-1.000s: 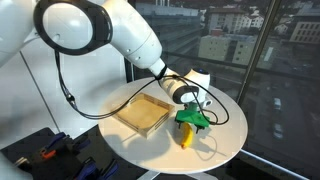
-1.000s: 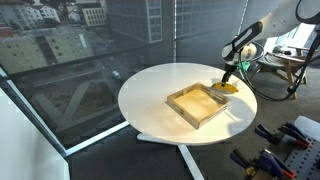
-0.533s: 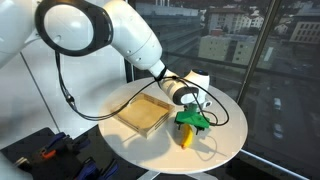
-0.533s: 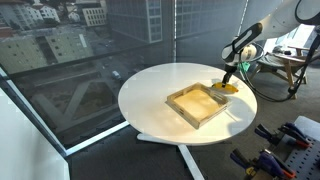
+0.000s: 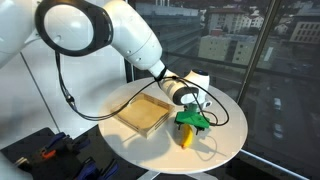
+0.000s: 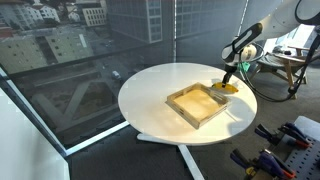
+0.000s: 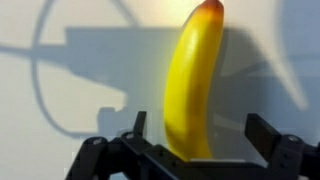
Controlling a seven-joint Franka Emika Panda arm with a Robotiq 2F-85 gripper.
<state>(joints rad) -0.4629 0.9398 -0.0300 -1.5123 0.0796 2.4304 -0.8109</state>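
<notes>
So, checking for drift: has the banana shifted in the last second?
No: the banana lies just as far from the wooden tray as before.

- In an exterior view: camera close beside arm base, above table height, facing window and city. Arm large in foreground, round table low in frame.
- In an exterior view: camera farther off, higher, across table from arm. Window along left, arm small at upper right.
- Both exterior views share table, tray, banana, gripper.
- Wrist view: very near, pointing down at table top. Banana fills middle, gripper along bottom edge.
</notes>
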